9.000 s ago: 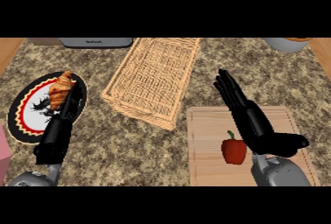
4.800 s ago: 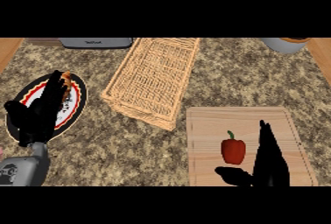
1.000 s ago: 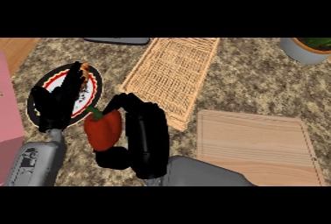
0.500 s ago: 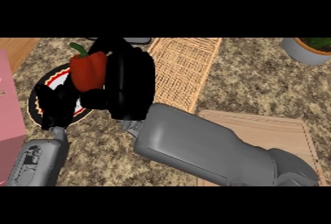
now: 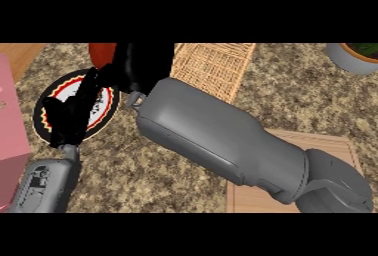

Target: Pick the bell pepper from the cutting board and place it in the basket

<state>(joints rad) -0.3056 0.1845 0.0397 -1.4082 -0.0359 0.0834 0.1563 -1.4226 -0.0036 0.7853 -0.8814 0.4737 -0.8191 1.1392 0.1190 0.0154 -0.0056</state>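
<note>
The board lies nearest, partly under the right forearm. Left of that forearm, the left hand rests over the plate with its fingers straight, holding nothing. Farther on, the right hand is clenched round the pepper, which shows red at that hand's left side, beyond the plate's far rim. The basket lies on the counter just to the right of this hand.

The right forearm reached diagonally from the lower right toward the upper left, and the black right hand curled round the bell pepper. The left hand rested open at the left, fingers up, above the left forearm.
</note>
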